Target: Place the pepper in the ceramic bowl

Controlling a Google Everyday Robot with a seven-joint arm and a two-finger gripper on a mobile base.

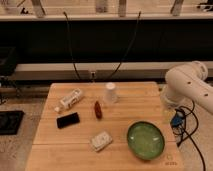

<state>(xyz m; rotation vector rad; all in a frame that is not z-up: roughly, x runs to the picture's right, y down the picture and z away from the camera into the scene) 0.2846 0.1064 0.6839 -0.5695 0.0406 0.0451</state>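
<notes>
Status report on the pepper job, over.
Claw at right edge of table, away from pepper. Pepper lies mid-table, not yet placed. Ceramic bowl near right corner, empty. White cup close beside pepper.

Clutter on a wooden table (50, 150).
A white paper cup (110, 93) stands near the far edge; a white bottle (71, 98) lies to its left, a black phone (67, 120) and a small white packet (101, 141) nearer the front.

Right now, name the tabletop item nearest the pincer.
The green ceramic bowl, front right; the pincer hangs beside the table's right edge; cup, pepper and phone lie farther off.
</notes>
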